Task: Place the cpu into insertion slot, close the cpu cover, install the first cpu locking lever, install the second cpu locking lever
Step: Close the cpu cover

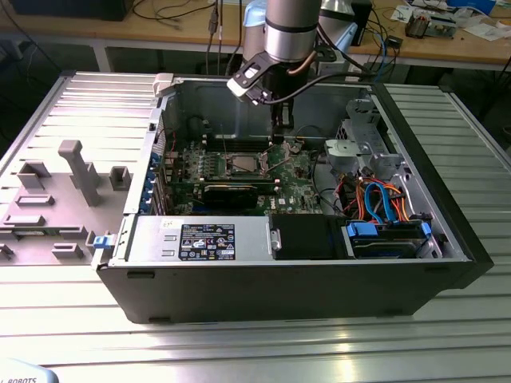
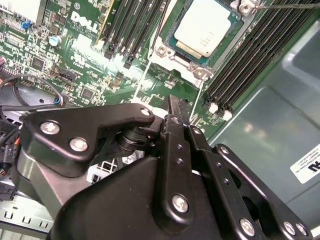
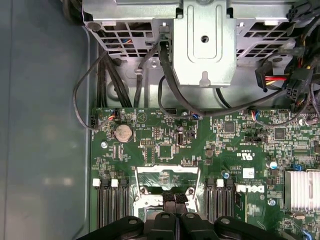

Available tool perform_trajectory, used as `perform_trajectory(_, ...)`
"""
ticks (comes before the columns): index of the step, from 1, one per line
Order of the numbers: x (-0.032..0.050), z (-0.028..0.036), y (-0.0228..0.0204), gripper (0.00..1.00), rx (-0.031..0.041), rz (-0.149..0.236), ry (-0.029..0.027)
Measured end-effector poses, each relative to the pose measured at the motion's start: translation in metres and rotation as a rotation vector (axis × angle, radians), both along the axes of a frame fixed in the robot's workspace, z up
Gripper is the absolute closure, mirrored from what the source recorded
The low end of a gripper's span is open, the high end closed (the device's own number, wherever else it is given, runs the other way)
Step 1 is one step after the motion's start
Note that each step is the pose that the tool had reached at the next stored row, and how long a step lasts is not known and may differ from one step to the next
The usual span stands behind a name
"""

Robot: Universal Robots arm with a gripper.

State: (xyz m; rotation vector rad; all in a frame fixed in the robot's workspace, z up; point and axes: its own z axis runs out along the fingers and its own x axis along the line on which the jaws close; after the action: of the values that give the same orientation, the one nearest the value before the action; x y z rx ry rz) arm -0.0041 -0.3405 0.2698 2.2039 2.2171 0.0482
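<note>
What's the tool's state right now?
Tool: closed, holding nothing.

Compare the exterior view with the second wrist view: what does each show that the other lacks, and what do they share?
Exterior view, not second wrist: the whole computer case, blue cables, grey tray at the exterior view's left. Second wrist view, closer than in the exterior: the cpu, silvery top up, seated. Both: the insertion slot, green board, gripper.
</note>
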Motion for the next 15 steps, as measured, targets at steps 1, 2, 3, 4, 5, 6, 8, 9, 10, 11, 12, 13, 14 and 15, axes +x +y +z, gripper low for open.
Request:
perform_trajectory(1,0.0007,-0.0002,0.0,0.89,0.0,0.0,0.0)
perform_trajectory(2,0.0014,-0.0006,0.0,0.89,0.0002,0.0,0.0)
perform_trajectory(3,0.0019,-0.001,0.0,0.89,0.0001,0.0,0.0)
perform_trajectory(4,0.0023,-0.0012,0.0,0.89,-0.0001,0.0,0.0001)
perform_trajectory(5,0.0025,-0.0012,0.0,0.89,-0.0002,0.001,0.0001)
perform_trajectory(6,0.0025,-0.0012,0.0,0.89,-0.0003,0.001,0.0001)
perform_trajectory(8,0.0031,-0.0016,0.0,0.89,0.0,0.001,0.0001)
perform_trajectory(9,0.0031,-0.0016,0.0,0.89,0.0,0.001,0.0001)
perform_trajectory(10,0.0031,-0.0016,0.0,0.89,0.0,0.001,0.0001)
perform_trajectory(11,0.0031,-0.0016,0.0,0.89,0.0,0.001,0.0001)
perform_trajectory(12,0.0032,-0.0017,0.0,0.89,0.0,0.001,0.0)
perform_trajectory(13,0.0032,-0.0017,0.0,0.89,0.0,0.001,0.0)
perform_trajectory(14,0.0032,-0.0017,0.0,0.89,0.0,0.001,0.0)
perform_trajectory(15,0.0032,-0.0017,0.0,0.89,0.0,0.001,0.0)
